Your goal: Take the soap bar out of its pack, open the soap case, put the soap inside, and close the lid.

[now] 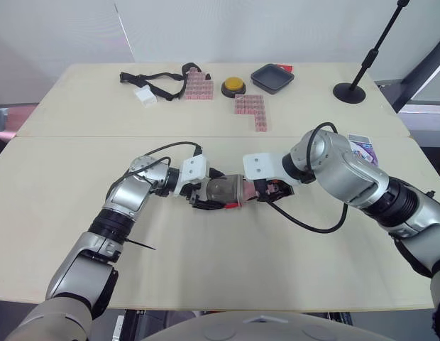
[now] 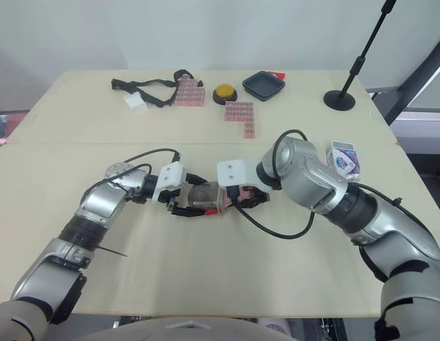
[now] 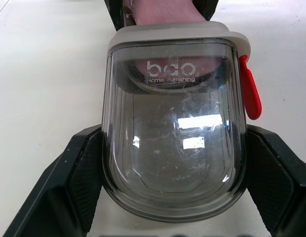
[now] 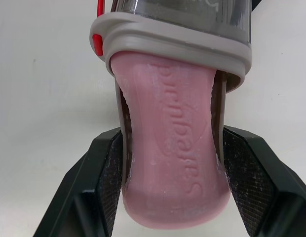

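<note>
While the left gripper (image 1: 214,193) clamps both fingers against the clear soap case (image 3: 175,148), bracing it at mid-table (image 1: 220,270), the right gripper (image 1: 266,190) pinches the pink soap bar (image 4: 172,163). Its leading end sits inside the case mouth, evidently for insertion.

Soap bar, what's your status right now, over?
Left gripper shut on soap case. Right gripper shut on pink soap bar, far end inside the case. Nothing in the way.
</note>
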### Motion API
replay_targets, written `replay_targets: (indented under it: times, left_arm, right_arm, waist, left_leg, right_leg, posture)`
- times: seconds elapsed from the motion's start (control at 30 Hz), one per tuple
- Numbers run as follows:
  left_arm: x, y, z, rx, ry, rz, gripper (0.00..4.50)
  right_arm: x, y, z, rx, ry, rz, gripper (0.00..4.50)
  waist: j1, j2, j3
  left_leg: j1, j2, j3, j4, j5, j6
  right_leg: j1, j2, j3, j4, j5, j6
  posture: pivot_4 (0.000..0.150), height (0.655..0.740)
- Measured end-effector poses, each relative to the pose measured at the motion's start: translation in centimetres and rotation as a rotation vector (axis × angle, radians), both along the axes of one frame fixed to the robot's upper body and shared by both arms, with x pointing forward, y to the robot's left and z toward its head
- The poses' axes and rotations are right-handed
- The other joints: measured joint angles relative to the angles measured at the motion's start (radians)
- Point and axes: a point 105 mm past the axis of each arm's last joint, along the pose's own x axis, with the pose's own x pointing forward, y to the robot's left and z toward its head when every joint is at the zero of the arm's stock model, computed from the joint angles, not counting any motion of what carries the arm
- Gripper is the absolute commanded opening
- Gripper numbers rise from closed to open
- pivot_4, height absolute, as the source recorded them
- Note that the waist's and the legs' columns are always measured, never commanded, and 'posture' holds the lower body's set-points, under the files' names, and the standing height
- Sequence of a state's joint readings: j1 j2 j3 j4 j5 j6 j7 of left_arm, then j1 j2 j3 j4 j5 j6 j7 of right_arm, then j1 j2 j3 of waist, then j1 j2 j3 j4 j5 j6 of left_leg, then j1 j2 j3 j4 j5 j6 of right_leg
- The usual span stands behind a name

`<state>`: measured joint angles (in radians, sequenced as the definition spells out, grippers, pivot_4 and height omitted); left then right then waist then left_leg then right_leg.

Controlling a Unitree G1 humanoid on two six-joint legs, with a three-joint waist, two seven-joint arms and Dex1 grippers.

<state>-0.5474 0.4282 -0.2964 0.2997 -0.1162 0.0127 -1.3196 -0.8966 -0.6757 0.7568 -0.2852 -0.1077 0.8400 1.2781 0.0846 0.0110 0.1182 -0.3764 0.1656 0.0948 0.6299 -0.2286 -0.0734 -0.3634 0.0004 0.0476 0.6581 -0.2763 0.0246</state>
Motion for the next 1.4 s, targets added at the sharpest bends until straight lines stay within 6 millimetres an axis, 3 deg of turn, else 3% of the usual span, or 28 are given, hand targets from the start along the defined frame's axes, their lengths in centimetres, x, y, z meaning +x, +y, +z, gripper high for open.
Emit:
replay_targets:
  times: [0.6,1.23,1.27,1.4]
  left_arm:
    - [0.1,-1.0,-0.4,0.033,-0.010,0.014,3.48]
    - [0.3,-2.0,-0.2,0.004,-0.018,0.035,3.48]
    - [0.3,-2.0,-0.2,0.004,-0.017,0.035,3.48]
    - [0.3,-2.0,-0.2,0.003,-0.018,0.038,3.48]
  right_arm:
    - [0.3,-0.7,-0.6,-0.045,0.037,-0.052,2.53]
    - [0.6,0.4,-0.5,-0.038,0.017,-0.050,2.53]
    - [0.6,0.4,-0.5,-0.038,0.018,-0.053,3.32]
    - [0.4,0.5,-0.4,-0.035,0.021,-0.056,4.48]
  waist:
    - [0.001,0.000,0.000]
    - [0.000,0.000,0.000]
    - [0.000,0.000,0.000]
    - [0.001,0.000,0.000]
  left_leg:
    - [0.000,0.000,0.000,0.001,0.000,0.000]
    - [0.000,0.000,0.000,0.002,0.000,0.000]
    - [0.000,0.000,0.000,0.002,0.000,0.000]
    - [0.000,0.000,0.000,0.002,0.000,0.000]
  right_leg:
    - [0.000,0.000,0.000,0.001,0.000,0.000]
    - [0.000,0.000,0.000,0.002,0.000,0.000]
    - [0.000,0.000,0.000,0.002,0.000,0.000]
    - [0.000,0.000,0.000,0.002,0.000,0.000]
  posture:
    - [0.150,0.7400]
    - [0.150,0.7400]
    - [0.150,0.7400]
    - [0.150,0.7400]
